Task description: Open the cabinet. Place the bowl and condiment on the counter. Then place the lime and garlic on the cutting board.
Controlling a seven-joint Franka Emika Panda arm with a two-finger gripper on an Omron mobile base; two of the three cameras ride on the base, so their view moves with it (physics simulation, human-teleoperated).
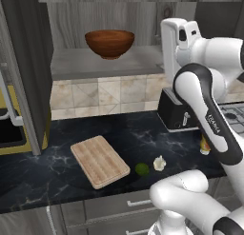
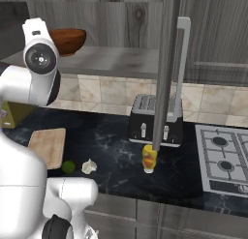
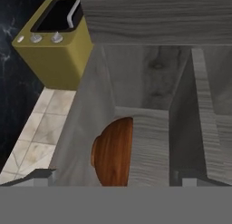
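Observation:
The cabinet [image 1: 143,63] stands open, and the reddish-brown bowl [image 1: 109,43] sits on its shelf. In the hand view, rolled sideways, the bowl [image 3: 113,157] lies straight ahead of my open gripper [image 3: 117,178], a short way off, with nothing between the fingers. The yellow condiment [image 2: 149,158] bottle stands on the black counter [image 2: 111,141] in front of the toaster; my arm half hides the condiment [image 1: 205,146] in the left base view. The lime [image 1: 141,169] and garlic [image 1: 159,162] rest on the counter just right of the cutting board [image 1: 99,160], which is bare.
A black toaster [image 2: 155,119] stands behind the bottle. One open cabinet door [image 2: 165,68] with its silver handle [image 2: 181,59] hangs edge-on above the toaster. A yellow microwave [image 3: 54,37] is at the left, a stove [image 2: 223,158] at the right.

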